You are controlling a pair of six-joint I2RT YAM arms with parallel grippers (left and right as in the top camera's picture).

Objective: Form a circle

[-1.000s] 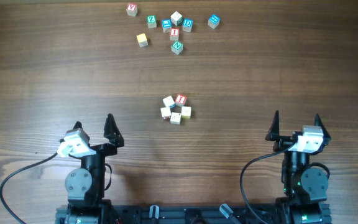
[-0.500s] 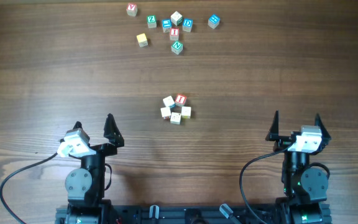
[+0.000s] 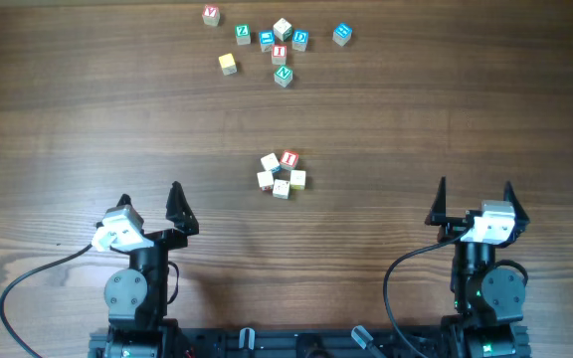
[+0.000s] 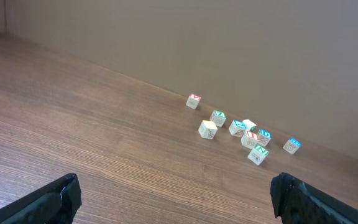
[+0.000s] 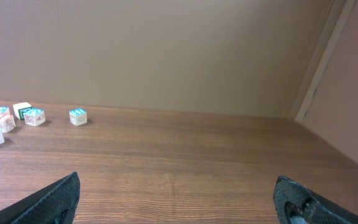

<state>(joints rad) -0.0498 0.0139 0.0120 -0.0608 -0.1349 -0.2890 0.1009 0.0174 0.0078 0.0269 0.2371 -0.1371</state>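
Note:
The circle [image 3: 296, 179] is a tight ring of several small cream cubes at the table's middle, one of them a red-faced cube [image 3: 288, 158] with a white letter. It shows only in the overhead view. My left gripper [image 3: 149, 194] rests near the front edge, down and left of the ring, open with nothing between its fingers [image 4: 176, 194]. My right gripper [image 3: 476, 185] sits at the front right, also open and empty [image 5: 176, 194]. Both are well apart from the ring.
A loose scatter of letter cubes [image 3: 280, 40] lies at the far edge, seen too in the left wrist view as a scatter [image 4: 248, 134]. A plain cube [image 3: 228, 64] and a blue-lettered cube [image 3: 341, 34] [image 5: 78, 116] lie at its sides. A beige wall [image 5: 166, 56] rises behind.

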